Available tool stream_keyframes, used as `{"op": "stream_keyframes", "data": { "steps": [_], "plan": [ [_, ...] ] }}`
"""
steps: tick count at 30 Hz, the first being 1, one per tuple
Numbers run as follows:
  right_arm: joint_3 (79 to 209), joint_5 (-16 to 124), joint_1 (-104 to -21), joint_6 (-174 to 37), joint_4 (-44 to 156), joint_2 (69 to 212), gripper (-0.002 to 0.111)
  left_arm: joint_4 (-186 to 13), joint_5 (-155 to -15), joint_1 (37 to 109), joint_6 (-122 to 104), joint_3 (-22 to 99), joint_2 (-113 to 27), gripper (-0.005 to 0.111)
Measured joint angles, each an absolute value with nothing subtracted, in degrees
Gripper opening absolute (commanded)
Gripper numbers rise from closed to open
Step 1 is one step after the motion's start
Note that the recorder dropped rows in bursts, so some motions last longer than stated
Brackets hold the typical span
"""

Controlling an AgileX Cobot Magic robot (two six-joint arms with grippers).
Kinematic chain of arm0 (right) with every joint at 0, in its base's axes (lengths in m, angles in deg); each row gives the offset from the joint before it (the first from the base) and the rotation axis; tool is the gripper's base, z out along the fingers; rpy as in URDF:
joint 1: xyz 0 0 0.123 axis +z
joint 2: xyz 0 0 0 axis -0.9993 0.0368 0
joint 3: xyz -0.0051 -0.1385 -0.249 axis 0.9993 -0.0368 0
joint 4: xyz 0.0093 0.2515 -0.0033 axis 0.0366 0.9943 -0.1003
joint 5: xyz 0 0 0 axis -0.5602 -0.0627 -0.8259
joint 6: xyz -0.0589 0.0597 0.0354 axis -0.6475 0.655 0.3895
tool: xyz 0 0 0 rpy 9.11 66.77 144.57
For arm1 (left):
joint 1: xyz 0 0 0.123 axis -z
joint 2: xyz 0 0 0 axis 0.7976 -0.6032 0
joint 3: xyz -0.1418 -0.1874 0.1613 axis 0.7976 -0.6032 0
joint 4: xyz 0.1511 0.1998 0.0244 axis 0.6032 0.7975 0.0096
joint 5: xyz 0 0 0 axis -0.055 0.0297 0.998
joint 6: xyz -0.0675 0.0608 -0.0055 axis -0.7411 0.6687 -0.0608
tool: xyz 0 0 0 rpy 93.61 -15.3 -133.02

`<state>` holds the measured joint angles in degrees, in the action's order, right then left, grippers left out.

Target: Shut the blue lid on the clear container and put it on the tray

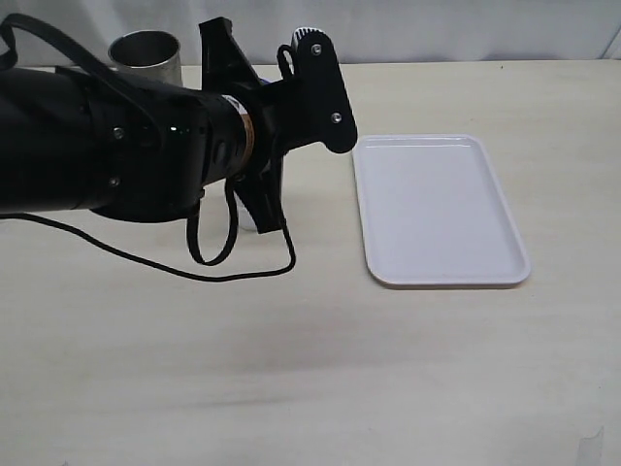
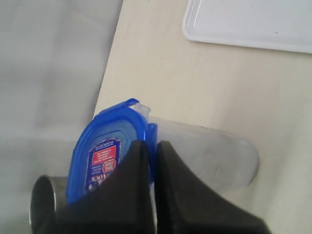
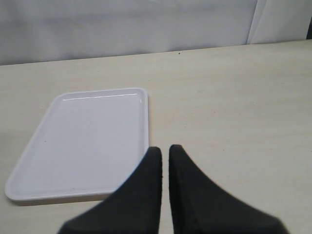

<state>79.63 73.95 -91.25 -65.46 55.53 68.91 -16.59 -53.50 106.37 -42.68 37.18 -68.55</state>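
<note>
Left pincer (image 2: 148, 146), closed, tips at the rim of the blue lid (image 2: 100, 151) atop the clear container (image 2: 214, 156), near the far edge of the tabletop (image 2: 195, 83); press flaps squarely, without tipping it; right pincer (image 3: 165, 153) closed

The right pincer (image 3: 165, 150) hangs over the pale surface (image 3: 234, 97), its two black fingers (image 3: 146, 190) drawn almost together. The white tray (image 3: 87, 141) lies flat on that surface, its near corner just beside the fingertips.
</note>
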Motion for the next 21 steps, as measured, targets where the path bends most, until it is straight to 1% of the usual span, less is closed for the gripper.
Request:
{"op": "stream_keyframes", "data": {
  "steps": [21],
  "plan": [
    [79.6, 73.9, -91.2, -65.5, 55.5, 68.9, 0.005, -17.9, -53.7, 106.4, -44.4, 37.2, -68.5, 0.000]
  ]
}}
